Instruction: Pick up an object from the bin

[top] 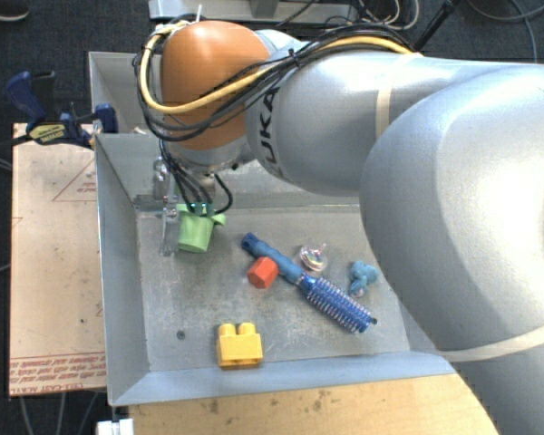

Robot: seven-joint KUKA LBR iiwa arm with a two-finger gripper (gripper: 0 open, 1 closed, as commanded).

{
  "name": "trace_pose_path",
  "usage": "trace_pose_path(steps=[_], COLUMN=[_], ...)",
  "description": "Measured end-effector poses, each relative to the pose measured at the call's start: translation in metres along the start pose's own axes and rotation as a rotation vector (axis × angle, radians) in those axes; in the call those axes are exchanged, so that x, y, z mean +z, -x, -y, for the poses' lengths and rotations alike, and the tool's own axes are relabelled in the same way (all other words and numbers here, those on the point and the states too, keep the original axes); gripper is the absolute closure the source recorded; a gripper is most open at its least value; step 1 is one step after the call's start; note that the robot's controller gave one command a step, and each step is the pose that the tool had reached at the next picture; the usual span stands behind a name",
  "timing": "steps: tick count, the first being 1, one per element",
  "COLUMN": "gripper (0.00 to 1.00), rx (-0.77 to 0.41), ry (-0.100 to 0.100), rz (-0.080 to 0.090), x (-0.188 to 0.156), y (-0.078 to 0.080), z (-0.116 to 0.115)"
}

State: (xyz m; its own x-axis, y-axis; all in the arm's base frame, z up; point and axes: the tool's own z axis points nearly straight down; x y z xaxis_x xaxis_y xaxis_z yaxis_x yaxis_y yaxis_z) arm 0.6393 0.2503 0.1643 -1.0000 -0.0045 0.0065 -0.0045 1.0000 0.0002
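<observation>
Camera view. Gripper low at bin's far-left end, under orange wrist cover; opening hidden, we cannot tell its width. Pale green block tilted, touching gripper; grasp unclear to us. Loose on floor, well apart from gripper: blue brush, orange block, yellow brick, small blue piece, clear trinket we can hardly make out.

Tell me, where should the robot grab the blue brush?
Probably the smooth handle of the blue brush, coming down from above and closing across its thin width. The bristly head is wider, and the orange block crowds the handle's middle, so aim near its free end.
</observation>
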Motion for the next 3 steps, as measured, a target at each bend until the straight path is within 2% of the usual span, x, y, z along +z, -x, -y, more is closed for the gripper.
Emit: trace_pose_path(steps=[1, 2, 3], gripper=[0.00, 0.00, 0.00], rx=[0.137, 0.212, 0.038], ry=[-0.002, -0.001, -0.002], rz=[0.004, 0.005, 0.006], x=[0.032, 0.098, 0.077], y=[-0.034, -0.011, -0.064], z=[0.081, 0.142, 0.201])
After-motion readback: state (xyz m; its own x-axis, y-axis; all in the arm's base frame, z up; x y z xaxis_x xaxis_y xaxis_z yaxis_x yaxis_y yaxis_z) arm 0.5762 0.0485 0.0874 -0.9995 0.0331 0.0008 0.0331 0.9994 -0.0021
